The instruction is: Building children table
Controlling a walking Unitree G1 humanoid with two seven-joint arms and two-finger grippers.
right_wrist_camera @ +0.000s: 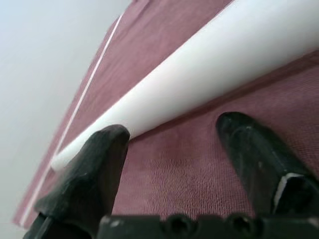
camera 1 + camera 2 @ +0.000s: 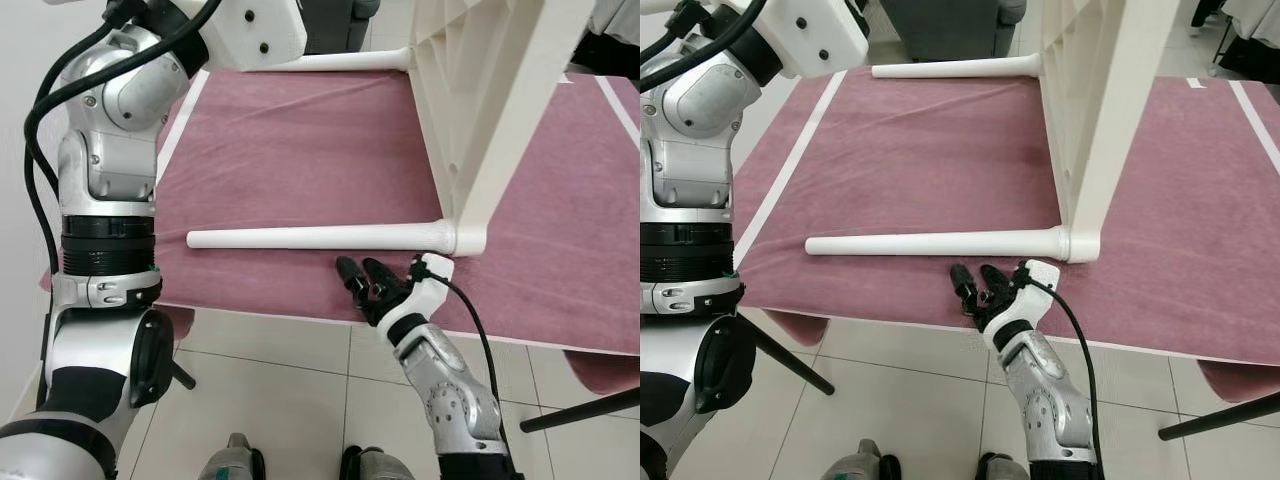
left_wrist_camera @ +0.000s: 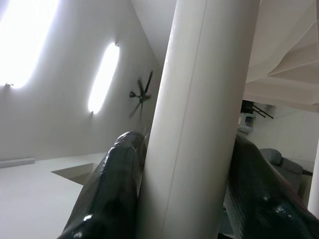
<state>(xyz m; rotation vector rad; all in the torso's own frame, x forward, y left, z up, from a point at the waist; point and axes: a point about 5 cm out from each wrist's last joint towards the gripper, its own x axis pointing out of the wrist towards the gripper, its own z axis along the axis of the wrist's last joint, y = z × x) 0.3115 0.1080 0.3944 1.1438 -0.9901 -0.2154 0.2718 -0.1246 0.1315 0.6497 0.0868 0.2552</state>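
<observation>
The white plastic children's table (image 2: 480, 110) is being kept on its side on the maroon fabric mat (image 2: 300, 160), one smooth white cylindrical leg (image 3: 199, 119) being clamped between the left gripper's (image 3: 184, 189) closed fingers. Just below the lower white leg (image 2: 315, 238), the right gripper (image 2: 362, 277) is being presented parted and empty. The legs are being judged light, rigid and slippery, so mid-shaft holds are being advised.

Smooth matt white plastic table leg (image 2: 310, 238), woven maroon cloth mat (image 2: 300, 150), glossy floor tiles (image 2: 280, 400).
</observation>
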